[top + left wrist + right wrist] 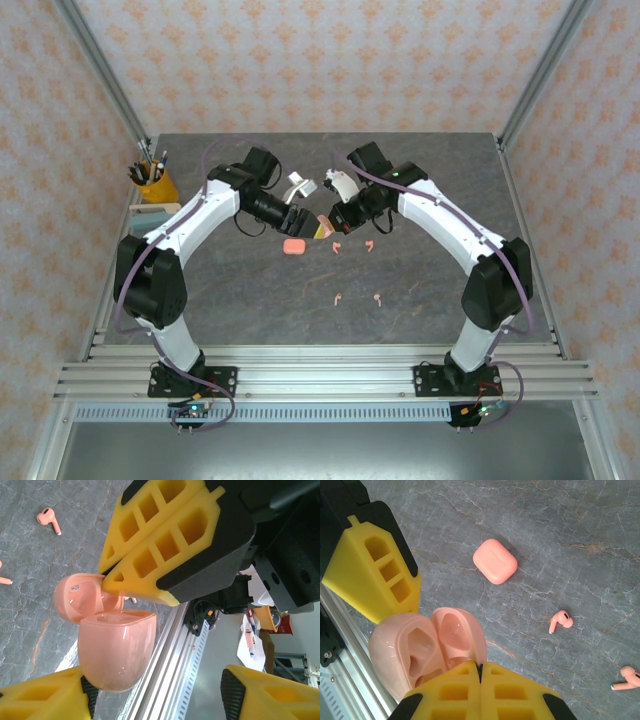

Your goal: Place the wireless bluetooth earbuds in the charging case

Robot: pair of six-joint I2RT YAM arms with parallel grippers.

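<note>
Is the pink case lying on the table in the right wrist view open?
No, the loose case lies with its lid fully shut.

Yellow cylindrical pen cup (157, 188) holding pens (148, 165), upper left; pale flat block (152, 213) just below it. Grey marbled table top (420, 310). Aluminium rails (330, 375) along bottom.

1. Glossy pink rounded plastic charging case (427, 650): lid hinged open, two moulded wells showing, near the middle of the grey counter (430, 300).
2. Matte pink rounded-square plastic case (294, 245): shut, lying flat, just left of item 1.
3. Four small pale-pink short-stemmed plastic earbuds (339, 245): loose, lying on their sides. Two are just right of the cases, two nearer the front edge.
</note>
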